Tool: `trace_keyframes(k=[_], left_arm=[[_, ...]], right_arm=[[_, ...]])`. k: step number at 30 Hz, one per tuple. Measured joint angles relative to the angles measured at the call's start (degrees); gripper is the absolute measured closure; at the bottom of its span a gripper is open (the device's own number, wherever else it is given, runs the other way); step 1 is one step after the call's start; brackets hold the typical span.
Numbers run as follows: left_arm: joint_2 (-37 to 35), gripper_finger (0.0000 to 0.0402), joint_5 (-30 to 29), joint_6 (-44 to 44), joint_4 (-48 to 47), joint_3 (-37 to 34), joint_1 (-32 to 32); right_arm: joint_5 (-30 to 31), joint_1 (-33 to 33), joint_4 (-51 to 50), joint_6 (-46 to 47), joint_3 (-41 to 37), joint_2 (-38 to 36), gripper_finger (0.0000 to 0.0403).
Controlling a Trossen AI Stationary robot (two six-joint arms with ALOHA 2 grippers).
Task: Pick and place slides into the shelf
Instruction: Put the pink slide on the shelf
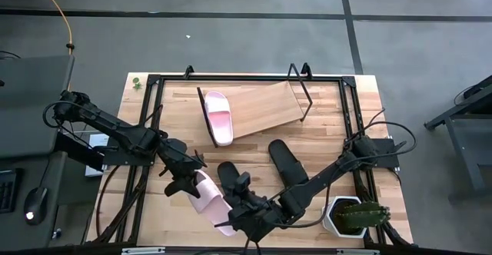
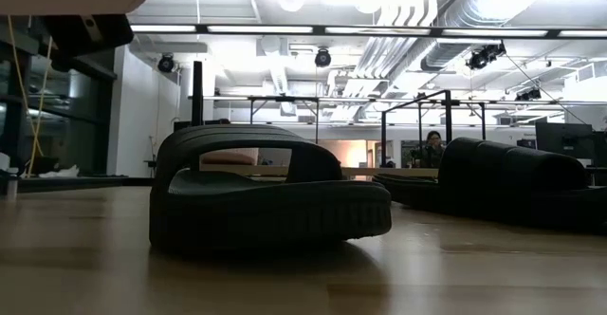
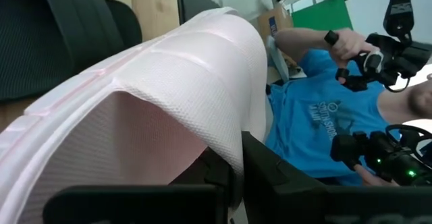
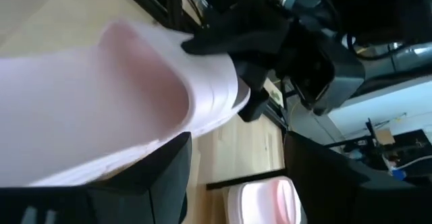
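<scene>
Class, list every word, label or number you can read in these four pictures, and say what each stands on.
Blue T-shirt of the person in the left wrist view: white print, too blurred to read.
Blue label on the cardboard box behind: too small to read.
Pink slides, black slides, shelf: no text seen.

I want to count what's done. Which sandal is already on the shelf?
The pale pink rubber slide lying on the tilted light wooden shelf. The other pink slide and both black ones remain on the table.

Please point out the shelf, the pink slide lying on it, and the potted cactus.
shelf [image 1: 265, 105]: high view, bare wooden board.
pink slide on the shelf [image 1: 218, 119]: high view, its strap.
potted cactus [image 1: 365, 214]: high view, green plant body.
</scene>
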Motion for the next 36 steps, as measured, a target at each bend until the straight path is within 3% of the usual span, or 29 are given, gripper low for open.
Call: trace_keyframes(k=[11,18,26,33,36], left_arm=[[0.0,0.0389,-2.7,-0.02,0.47,0.0,0.04],[0.02,0.0389,-2.7,-0.03,6.97,0.07,0.04],[0.68,0.0389,-4.45,0.02,5.45,3.51,0.02],[0.94,0.0389,-5.65,0.04,5.61,4.26,0.0],[2.25,0.0389,-5.82,-0.21,5.78,4.33,-0.02]], right_arm=[[-2.1,-0.02,3.9,-1.46,0.0,0.13,0.0174],[-4.07,-0.02,4.56,-1.25,0.04,0.15,0.0174],[-4.43,0.01,4.48,-1.2,0.07,0.15,0.0174],[-3.83,0.01,4.5,-1.49,0.07,0.15,0.0174],[-0.59,-0.1,4.77,-2.6,0.06,0.15,0.0174]])
